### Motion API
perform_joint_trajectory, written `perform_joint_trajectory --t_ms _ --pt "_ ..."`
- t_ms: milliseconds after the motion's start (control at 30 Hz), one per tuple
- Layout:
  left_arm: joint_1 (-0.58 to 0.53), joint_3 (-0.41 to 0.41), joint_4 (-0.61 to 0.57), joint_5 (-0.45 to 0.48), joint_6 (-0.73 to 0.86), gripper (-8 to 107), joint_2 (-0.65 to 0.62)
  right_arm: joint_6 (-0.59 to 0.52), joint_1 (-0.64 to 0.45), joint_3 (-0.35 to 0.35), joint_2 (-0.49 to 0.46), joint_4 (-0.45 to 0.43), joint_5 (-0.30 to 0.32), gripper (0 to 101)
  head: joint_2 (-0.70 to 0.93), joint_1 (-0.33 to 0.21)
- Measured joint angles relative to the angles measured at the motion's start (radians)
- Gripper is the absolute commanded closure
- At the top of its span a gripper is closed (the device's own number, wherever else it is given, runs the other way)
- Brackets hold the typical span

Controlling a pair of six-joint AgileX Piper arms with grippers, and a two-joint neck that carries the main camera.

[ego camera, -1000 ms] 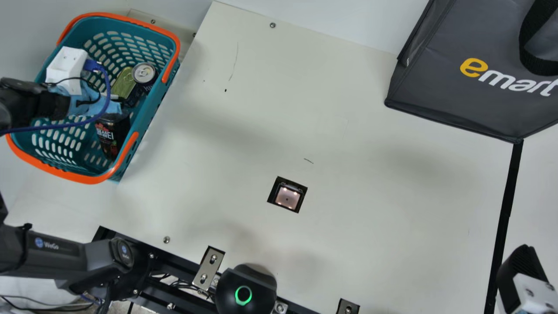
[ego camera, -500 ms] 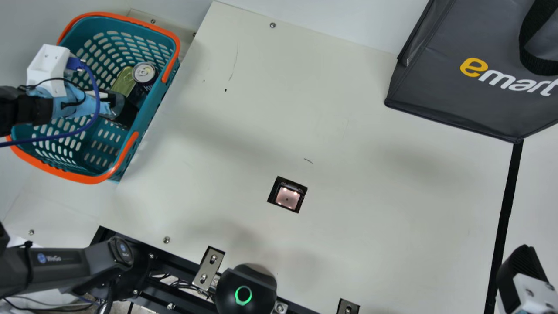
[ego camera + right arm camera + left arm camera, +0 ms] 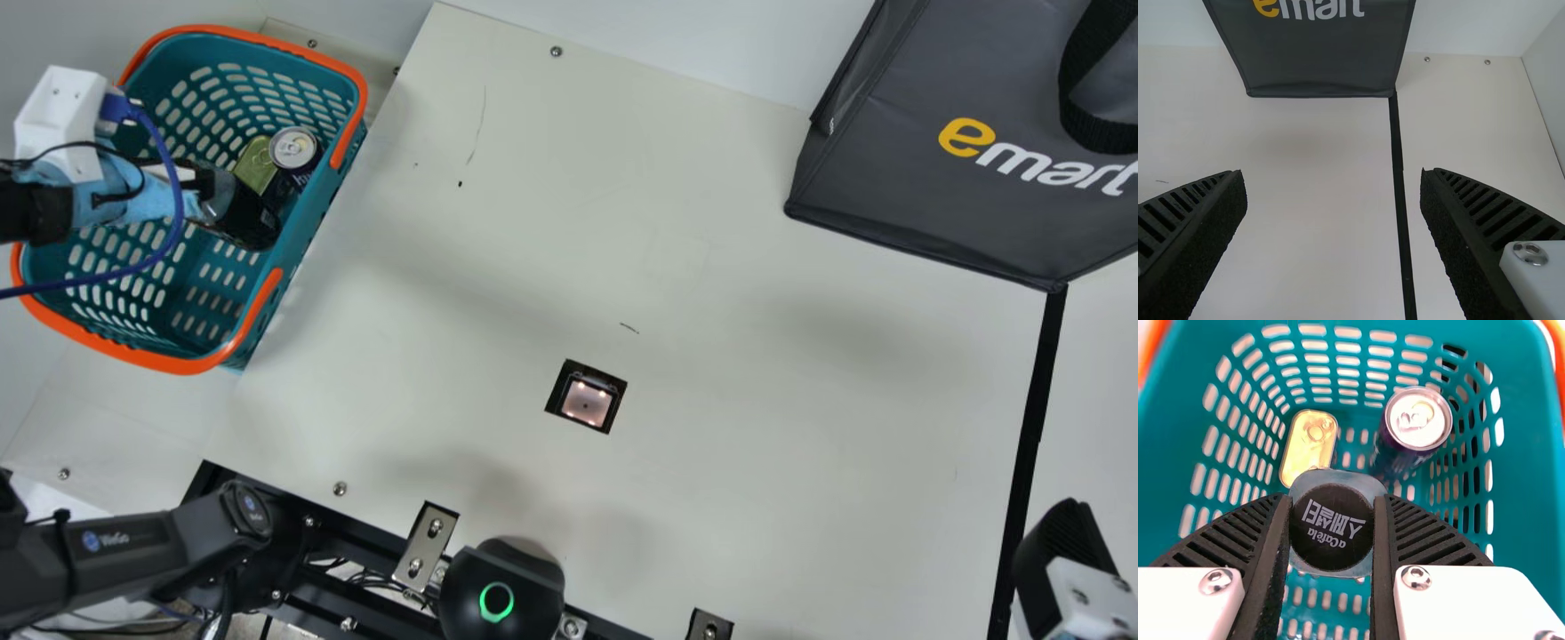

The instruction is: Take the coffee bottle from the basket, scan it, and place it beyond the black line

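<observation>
Teal basket (image 3: 147,358), orange rim: drink can (image 3: 293,148) upright, flat tin (image 3: 256,164) just beside it. Coffee bottle (image 3: 244,218) within basket outline, tilted in main view, can't tell if it touches the bottom. Left gripper (image 3: 203,194) jaws clamped on bottle's capped end, cap between them, rest of bottle pointing away past the tips. Dark bag (image 3: 933,204) on bench (image 3: 756,462), contents can't tell. Right gripper (image 3: 1062,551) jaws wide apart, near black line (image 3: 1031,418).
</observation>
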Motion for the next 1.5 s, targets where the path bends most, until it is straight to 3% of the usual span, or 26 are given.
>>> perform_joint_trajectory --t_ms 600,1500 --pt "-0.029 -0.156 0.065 0.092 -0.121 89 -0.059 0.0 0.0 0.0 0.0 0.0 0.0 10 0.0 0.0" --pt "-0.109 -0.309 0.111 0.175 -0.281 89 -0.158 0.0 0.0 0.0 0.0 0.0 0.0 10 0.0 0.0"
